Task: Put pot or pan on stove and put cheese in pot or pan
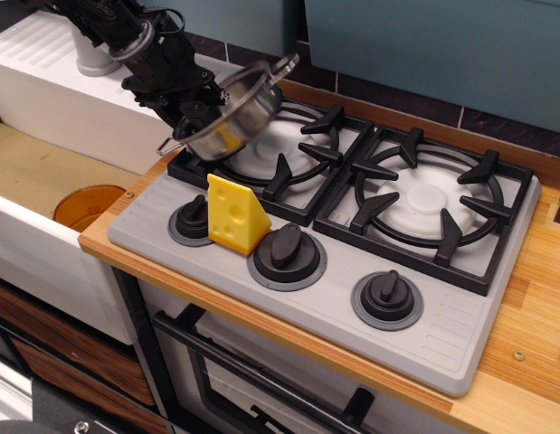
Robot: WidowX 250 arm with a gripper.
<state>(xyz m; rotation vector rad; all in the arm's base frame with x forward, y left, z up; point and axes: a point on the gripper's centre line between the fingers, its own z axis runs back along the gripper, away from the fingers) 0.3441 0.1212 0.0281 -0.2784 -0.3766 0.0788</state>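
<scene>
- Step in hand: placing the pot on the stove; judged incomplete.
- The gripper is closed on the pot's left rim and holds it tilted steeply, opening facing up and left, over the left edge of the left burner grate. Whether the pot's lower edge touches the grate cannot be told.
- The cheese stands upright just below and slightly right of the gripper, between 2 of the 3 knobs, apart from the pot.
- Next move, as a judgement: shift the pot right, level it, seat it centred on the grate, then release. The cheese pick-up comes after that.
- Risk: releasing at this tilt could tip the pot off the grate toward the desk edge.
- Brands, labels, writing: none legible.
</scene>
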